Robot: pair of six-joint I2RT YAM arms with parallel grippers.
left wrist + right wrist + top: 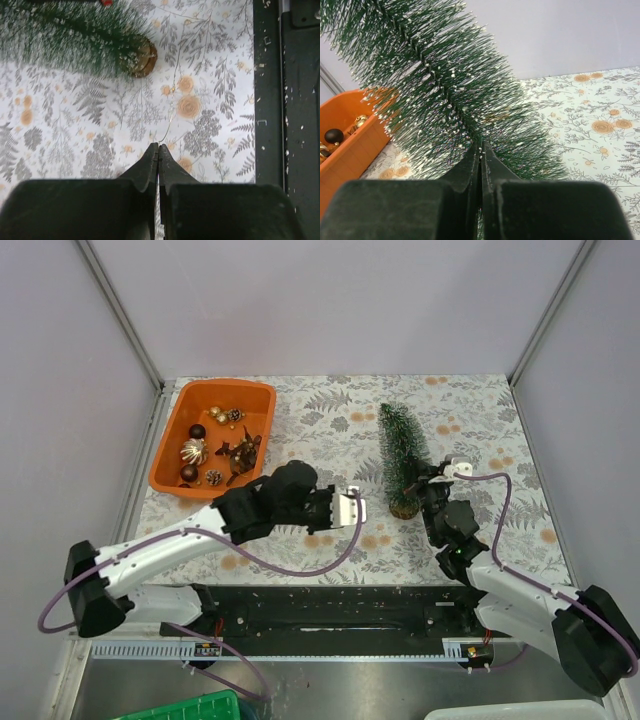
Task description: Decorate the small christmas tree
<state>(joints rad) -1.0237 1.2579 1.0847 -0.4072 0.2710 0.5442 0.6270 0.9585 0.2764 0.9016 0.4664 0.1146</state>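
Your right tool [480, 145] is clenched low in the bristles of the small christmas tree [402, 450], tips pressed together right where the wire stem meets them. That grip looks meant to brace the tree so that it does not topple while something is hung on it. The tree stands right of centre on the leaf-print worktop [320, 420], its round brown base [142, 60] on the cloth and its tip pointing towards the far wall. Whether it is quite upright or leaning, you cannot tell from these views.

Your left tool [158, 147] is pinched fully together well above the worktop, to the left of the tree, aimed at it. A thin pale strand [172, 100] runs from the tips across the cloth towards the tree. It may be a hanging thread, but no ornament shows on it, and you cannot tell whether it is truly gripped.

The orange bin [165, 455] sits at the far left, well apart from the tree. It holds the stock: dark brown baubles [197, 431], a ribbed gold one [193, 452], a small pine cone [213, 477] and some brown sprigs. No decoration shows on the tree, so you are likely early in the job.
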